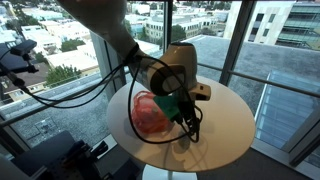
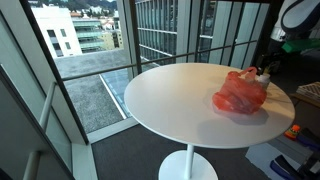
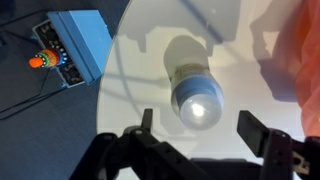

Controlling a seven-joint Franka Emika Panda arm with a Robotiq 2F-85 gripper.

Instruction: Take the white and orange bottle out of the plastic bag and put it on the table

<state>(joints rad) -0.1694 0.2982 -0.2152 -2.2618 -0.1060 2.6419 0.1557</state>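
We see a round white worktop (image 2: 170, 100) on a single white pedestal (image 2: 187, 165), standing close to floor-to-ceiling windows (image 2: 90, 60) with dark frames; in both exterior views daylight comes through the glass; beyond it lie a flat grey rooftop (image 2: 100, 95) and city buildings (image 2: 65, 35); in the wrist view we make out a dark floor (image 3: 40, 120) beside the worktop, with a blue box (image 3: 75, 40) lying on that floor.

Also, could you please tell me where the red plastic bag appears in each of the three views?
In an exterior view: the red plastic bag lies mid-picture.
In an exterior view: the bag sits right of centre.
Wrist view: the bag is a red blur at the right edge.
Shared landmark: the round white table.
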